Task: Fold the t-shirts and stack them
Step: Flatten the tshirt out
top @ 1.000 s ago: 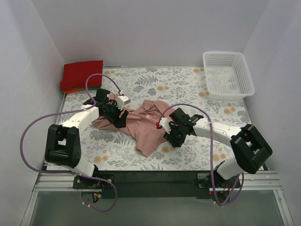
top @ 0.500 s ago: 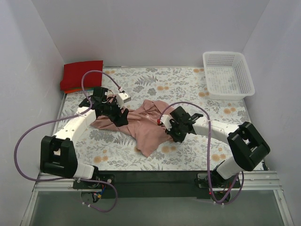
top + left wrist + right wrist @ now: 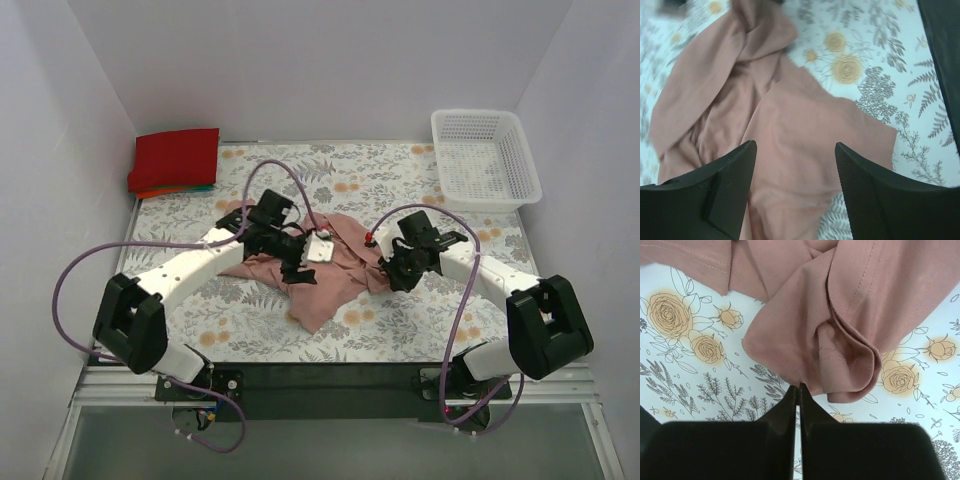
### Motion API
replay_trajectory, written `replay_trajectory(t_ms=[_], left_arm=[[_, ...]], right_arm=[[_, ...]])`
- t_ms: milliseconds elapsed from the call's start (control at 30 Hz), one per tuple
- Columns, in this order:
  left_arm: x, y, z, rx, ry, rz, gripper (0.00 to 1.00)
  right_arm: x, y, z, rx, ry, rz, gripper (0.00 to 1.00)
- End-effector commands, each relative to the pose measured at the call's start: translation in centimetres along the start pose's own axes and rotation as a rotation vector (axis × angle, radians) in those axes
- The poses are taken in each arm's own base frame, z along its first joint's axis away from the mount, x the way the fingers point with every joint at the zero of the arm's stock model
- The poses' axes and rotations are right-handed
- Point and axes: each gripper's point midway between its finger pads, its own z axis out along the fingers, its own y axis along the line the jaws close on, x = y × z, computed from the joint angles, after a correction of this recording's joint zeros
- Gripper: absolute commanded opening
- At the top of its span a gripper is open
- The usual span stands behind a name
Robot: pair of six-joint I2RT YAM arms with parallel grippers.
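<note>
Top external view showed the pink t-shirt (image 3: 335, 288) lying crumpled and unfolded on the flowered table cloth (image 3: 400, 185), nearer the arms than the basket (image 3: 486, 204) and to its left. Its long axis ran roughly side to side, one end toward the basket's side and the other away from it, with a loose flap pointing at the arm bases. The right gripper (image 3: 397, 272) sat at the shirt's basket-side edge. In the right wrist view its fingers were pressed together (image 3: 799, 387) right at a bunched hem fold (image 3: 840, 355), apparently pinching it. The left gripper (image 3: 300, 268) hung over the middle of the shirt, farther from the basket. In the left wrist view it was spread (image 3: 794, 147), with bare cloth below and nothing between the fingers. A stack of folded shirts (image 3: 175, 160), red on top, lay far to the basket's left, well apart from the pink one. Judging by this, the right arm held one end, and the left needed a hold farther along the shirt to pull it flat.
</note>
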Motion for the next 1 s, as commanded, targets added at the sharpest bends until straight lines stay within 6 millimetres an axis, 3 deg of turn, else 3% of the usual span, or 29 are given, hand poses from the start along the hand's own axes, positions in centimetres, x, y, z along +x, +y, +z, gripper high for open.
replay_trajectory(t_ms=[0, 133, 233, 467, 967], left_arm=[[-1.1, -1.4, 3.7, 0.129, 0.004, 0.333, 0.62], [-0.9, -3.4, 7.6, 0.265, 0.043, 0.451, 0.56], [-2.2, -3.3, 9.3, 0.296, 0.025, 0.476, 0.54], [-1.4, -2.7, 13.2, 0.351, 0.039, 0.501, 0.53], [2.6, -2.6, 16.1, 0.430, 0.125, 0.418, 0.47]], right_arm=[[0.2, 0.2, 0.0, -0.039, 0.004, 0.015, 0.01], [1.1, -0.8, -0.1, -0.024, 0.028, 0.066, 0.01], [1.8, -1.3, -0.3, -0.016, 0.036, 0.095, 0.01], [1.7, -1.6, -0.8, -0.007, 0.014, 0.102, 0.01], [1.6, -1.8, -1.4, 0.003, -0.010, 0.108, 0.01]])
